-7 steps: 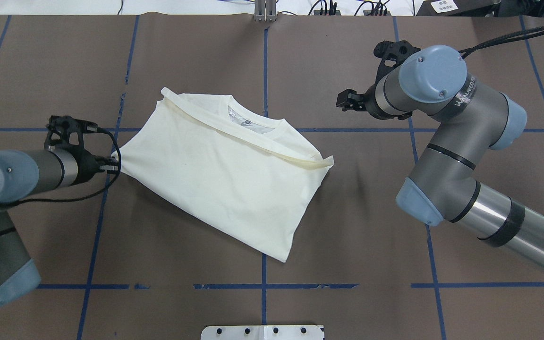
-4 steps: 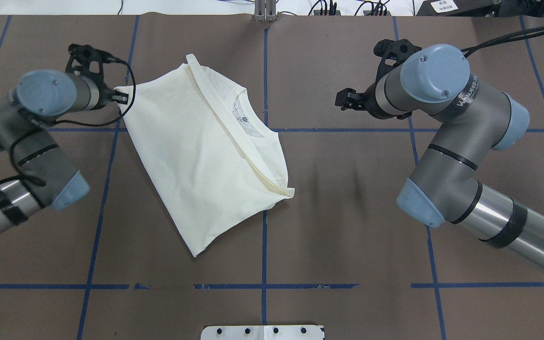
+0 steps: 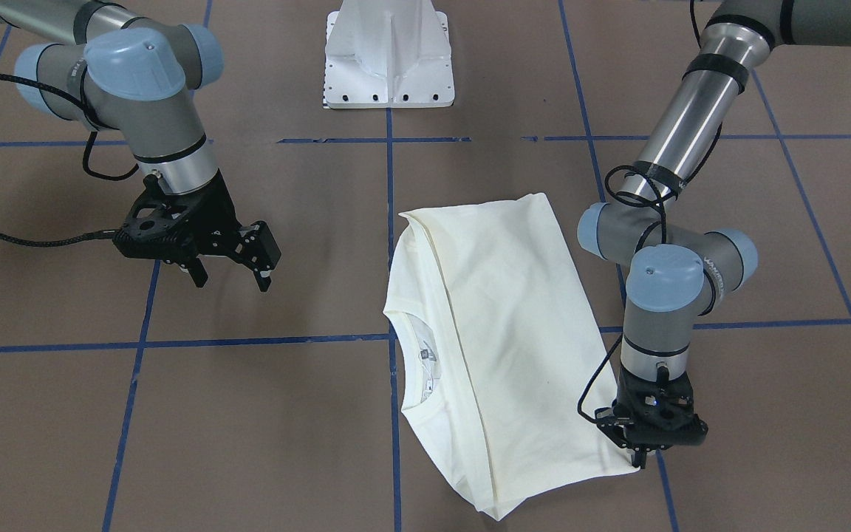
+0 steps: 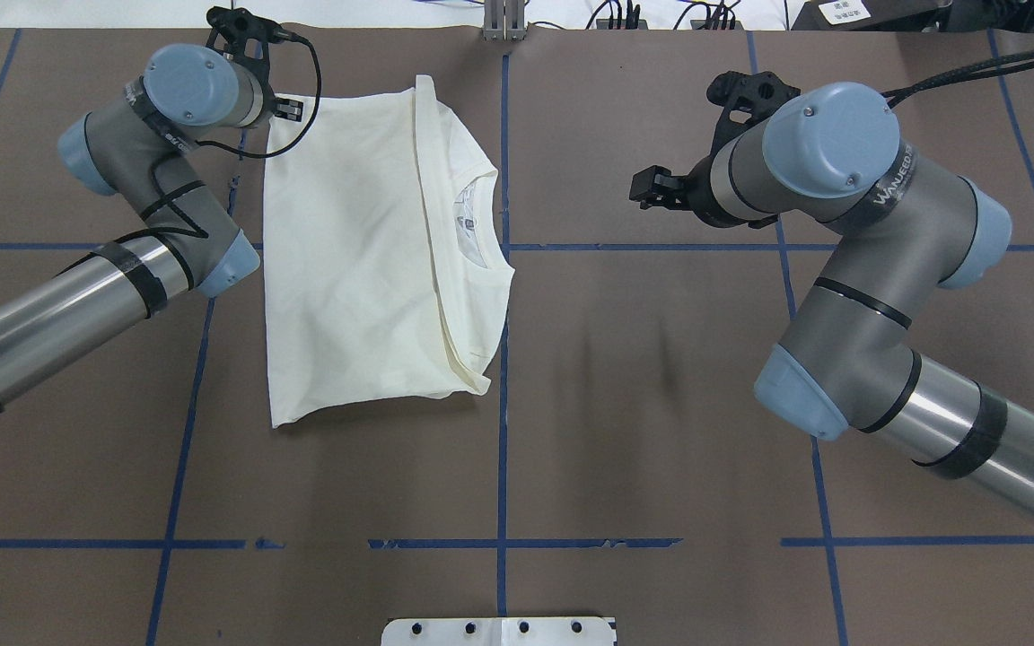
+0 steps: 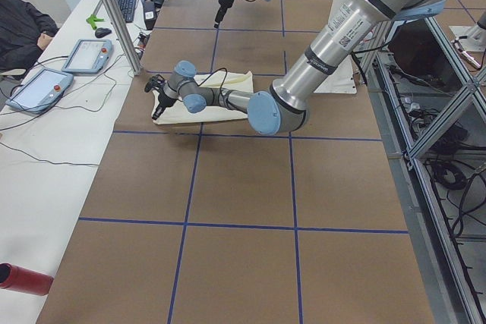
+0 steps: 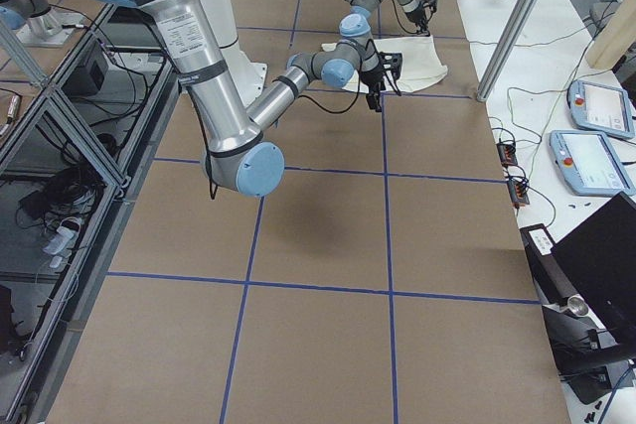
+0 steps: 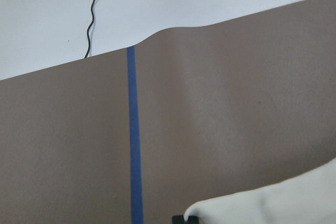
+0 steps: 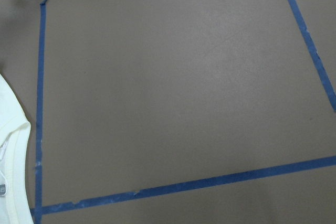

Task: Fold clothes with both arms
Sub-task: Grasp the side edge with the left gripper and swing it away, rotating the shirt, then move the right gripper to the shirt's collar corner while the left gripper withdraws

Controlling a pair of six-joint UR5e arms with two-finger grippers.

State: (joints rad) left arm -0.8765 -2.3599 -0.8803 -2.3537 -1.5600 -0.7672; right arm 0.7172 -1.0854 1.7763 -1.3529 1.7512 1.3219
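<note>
The cream T-shirt (image 4: 355, 260) lies folded on the brown table, plain side up, with its ribbed neck at the right fold; a small printed label shows just inside the neck. It also shows in the front-facing view (image 3: 507, 332). My left gripper (image 4: 288, 109) is shut on the shirt's far left corner, close to the table's far edge; the front-facing view (image 3: 636, 454) shows the pinch. The left wrist view shows only that corner of cloth (image 7: 273, 203). My right gripper (image 3: 232, 279) is open and empty, above bare table to the right of the shirt (image 4: 653, 190). The neck edge shows in the right wrist view (image 8: 10, 145).
The white pedestal base (image 3: 388, 59) stands at the robot's side of the table. Blue tape lines (image 4: 503, 449) mark a grid on the brown cover. The table's far edge (image 7: 157, 32) runs just beyond the left gripper. Operator tablets (image 5: 45, 85) lie past it.
My left gripper has swung from the near left toward the far edge with the shirt corner in it. The shirt was dragged and turned so its long side runs near to far. The right arm barely moved.
</note>
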